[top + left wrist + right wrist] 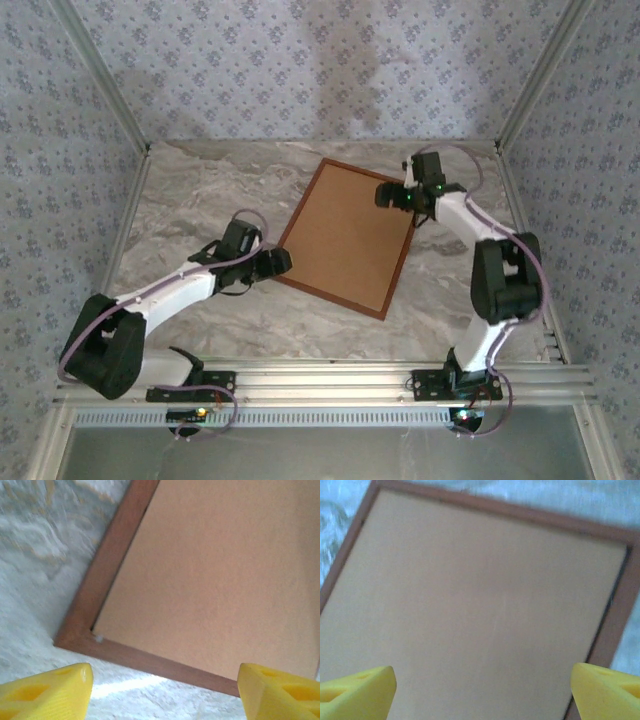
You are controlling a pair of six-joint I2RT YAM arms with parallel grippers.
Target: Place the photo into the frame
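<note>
The frame (330, 300) lies flat and skewed on the marble table, its opening filled by a plain brown backing board (345, 235). The photo is hidden. My left gripper (278, 262) is open just off the frame's near-left corner. In the left wrist view its yellow fingers (50, 692) straddle that corner of the frame (114, 545) and the table in front of it, holding nothing. My right gripper (384, 195) hovers open over the far-right part of the board (470, 605), with the frame's rim (612, 620) by its right finger.
Marble tabletop (200, 190) is bounded by patterned walls at the left, back and right. A metal rail (330, 382) with both arm bases runs along the near edge. The right arm's elbow (505, 280) stands right of the frame.
</note>
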